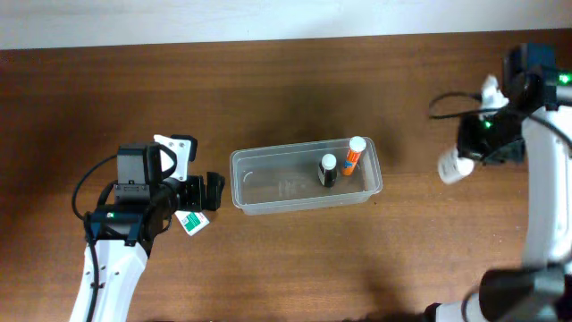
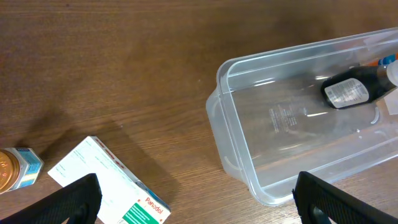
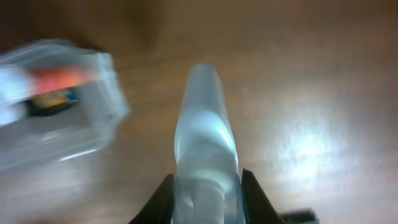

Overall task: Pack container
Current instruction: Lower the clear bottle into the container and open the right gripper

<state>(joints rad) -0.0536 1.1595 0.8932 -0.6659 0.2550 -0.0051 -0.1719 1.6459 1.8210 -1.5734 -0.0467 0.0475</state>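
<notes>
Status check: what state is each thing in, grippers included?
Clear plastic rectangular container: uncovered, holding two bottles.
Black white-capped bottle: inside container, right end.
Orange white-capped bottle: inside, beside the black one.
White-and-green cardboard box: on table, outside container.
Translucent white bottle: gripped, outside container.
Left gripper: open, empty.
Right gripper: shut on that bottle.

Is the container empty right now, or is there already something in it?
Not empty. The container holds two small bottles at its right end: a black bottle and an orange bottle.
</notes>
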